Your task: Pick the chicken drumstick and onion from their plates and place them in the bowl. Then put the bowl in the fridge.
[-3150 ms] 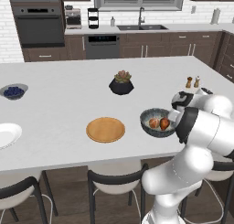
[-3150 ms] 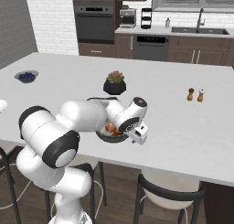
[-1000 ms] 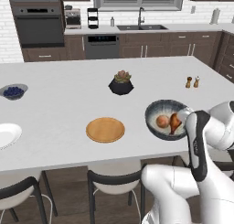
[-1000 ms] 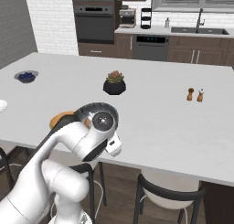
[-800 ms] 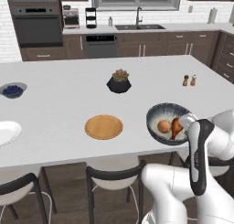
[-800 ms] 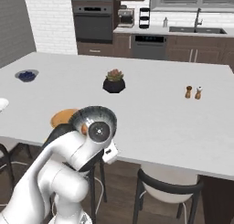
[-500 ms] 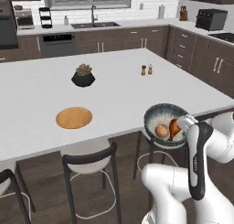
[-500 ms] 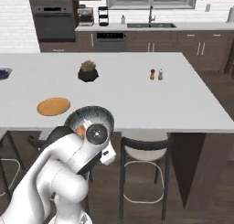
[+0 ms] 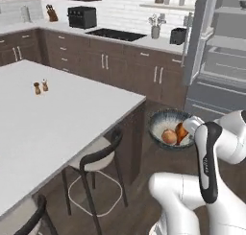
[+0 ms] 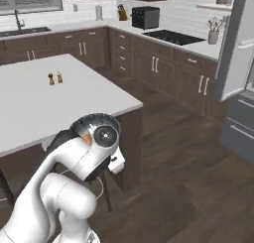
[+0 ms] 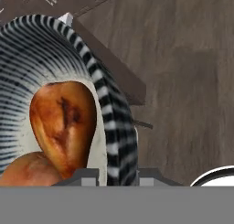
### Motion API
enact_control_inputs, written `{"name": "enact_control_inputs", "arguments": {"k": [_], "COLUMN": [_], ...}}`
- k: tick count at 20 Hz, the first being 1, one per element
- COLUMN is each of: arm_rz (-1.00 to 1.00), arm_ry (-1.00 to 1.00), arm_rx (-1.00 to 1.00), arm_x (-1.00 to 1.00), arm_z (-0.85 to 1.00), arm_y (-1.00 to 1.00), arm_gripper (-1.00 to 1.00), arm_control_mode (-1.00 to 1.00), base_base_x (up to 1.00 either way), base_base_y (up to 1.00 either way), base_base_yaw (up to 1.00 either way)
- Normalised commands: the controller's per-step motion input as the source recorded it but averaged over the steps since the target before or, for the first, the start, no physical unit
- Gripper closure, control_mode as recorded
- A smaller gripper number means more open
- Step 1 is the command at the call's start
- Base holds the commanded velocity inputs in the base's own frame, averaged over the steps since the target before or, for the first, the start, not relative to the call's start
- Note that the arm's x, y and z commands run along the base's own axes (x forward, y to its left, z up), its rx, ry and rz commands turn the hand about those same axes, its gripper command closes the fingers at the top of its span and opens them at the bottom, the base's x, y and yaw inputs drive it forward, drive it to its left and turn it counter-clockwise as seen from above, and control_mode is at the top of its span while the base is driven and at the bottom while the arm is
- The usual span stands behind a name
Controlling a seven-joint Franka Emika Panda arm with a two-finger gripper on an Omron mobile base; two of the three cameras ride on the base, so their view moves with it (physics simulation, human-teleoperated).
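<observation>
Open floor (image 9: 158, 167) towards the fridge (image 9: 218, 61)

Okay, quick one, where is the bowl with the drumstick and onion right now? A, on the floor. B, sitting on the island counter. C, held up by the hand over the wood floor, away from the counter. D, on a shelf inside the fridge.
C: the bowl, with the chicken drumstick and onion in it, hangs at the hand above the floor, past the counter edge and short of the fridge.
</observation>
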Motion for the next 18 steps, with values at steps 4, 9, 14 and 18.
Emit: {"name": "enact_control_inputs", "arguments": {"k": [4, 9, 14, 18], "arm_rz": [0.0, 0.0, 0.0, 0.0], "arm_ry": [0.0, 0.0, 0.0, 0.0], "arm_rx": [0.0, 0.0, 0.0, 0.0], "arm_x": [0.0, 0.0, 0.0, 0.0], "arm_z": [0.0, 0.0, 0.0, 0.0], "arm_y": [0.0, 0.0, 0.0, 0.0], "arm_gripper": [1.0, 1.0, 1.0, 1.0], "arm_control_mode": [1.0, 1.0, 1.0, 1.0], "base_base_x": [0.15, 0.91, 1.0, 1.0], "base_base_y": [-0.39, -0.32, 0.35, 0.58], "base_base_yaw": [-0.97, -0.59, -0.24, -0.22]}}
